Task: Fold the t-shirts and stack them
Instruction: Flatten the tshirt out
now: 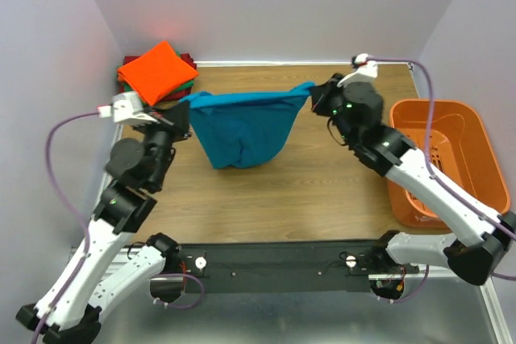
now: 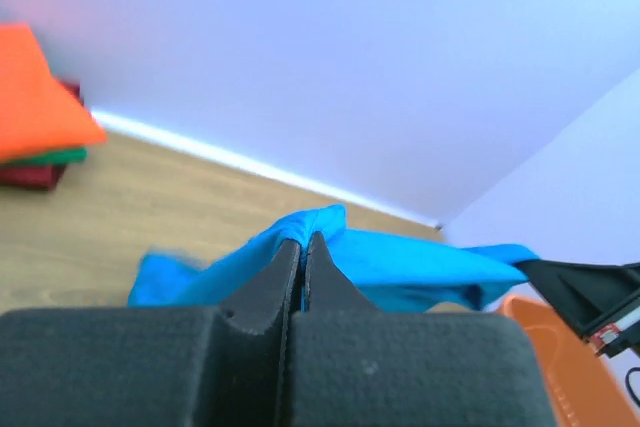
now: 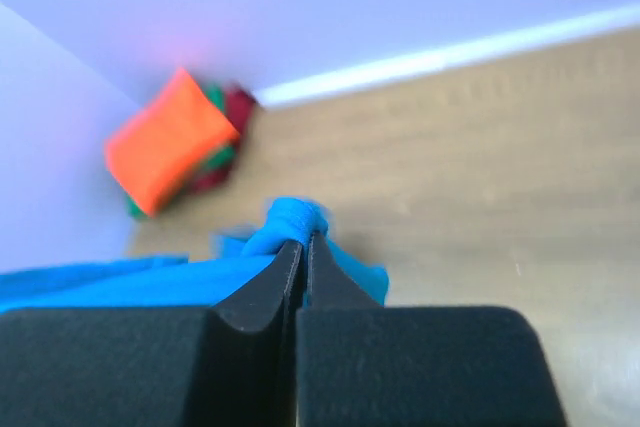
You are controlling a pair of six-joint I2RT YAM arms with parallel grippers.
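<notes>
Left pincer [image 2: 302, 239]: jaws pressed together on a pinch of the teal-blue soft cloth t-shirt [image 1: 242, 128], at the left end of its raised edge. Right pincer [image 3: 303, 239]: jaws likewise closed, on a bunched fold at the right end of the same edge. Between the two grips this edge runs as a stretched band above the wooden counter [image 1: 306, 191]. The body of the shirt hangs from it as a slack pouch, its lower end bunched over the middle of the counter. In the far left corner, just beside the left pincer, lies a stack of folded squares: a bright orange cloth t-shirt [image 1: 157, 70] on top, a green one [image 2: 50, 157] beneath it and a dark red one [image 2: 30, 175] lowest. An orange plastic slotted basket [image 1: 451, 159] stands at the right edge, well apart from the teal shirt.
</notes>
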